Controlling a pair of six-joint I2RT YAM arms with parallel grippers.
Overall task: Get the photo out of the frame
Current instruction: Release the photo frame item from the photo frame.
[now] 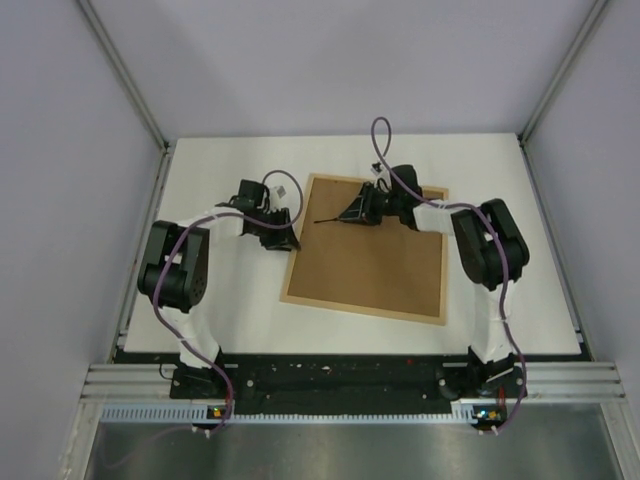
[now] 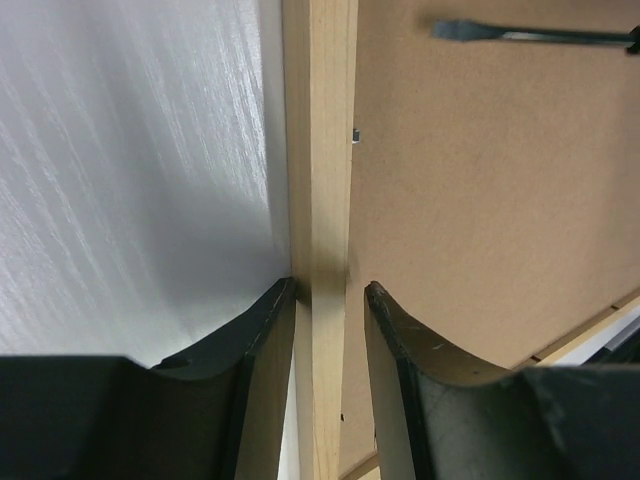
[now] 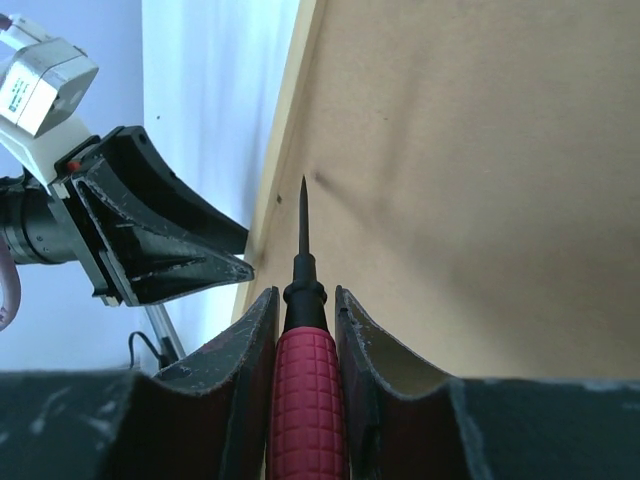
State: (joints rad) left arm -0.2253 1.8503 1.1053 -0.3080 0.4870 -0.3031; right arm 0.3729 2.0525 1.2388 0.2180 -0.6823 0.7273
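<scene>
Evidently the step in hand is freeing the backing: the frame [image 2: 320, 180] lies face down, its pale left rim between the fingers of the left gripper [image 2: 330, 290], which is not yet clamped on it. The right gripper [image 3: 305, 295] grasps a red-handled screwdriver [image 3: 305, 390], blade pointing ahead of its fingers across the brown backing board [image 3: 480, 180] toward that rim. The photo is not visible, presumably under the board. Next, I judge, the blade must reach the small metal tab [image 2: 355, 133] just ahead of the left fingers and push it aside
</scene>
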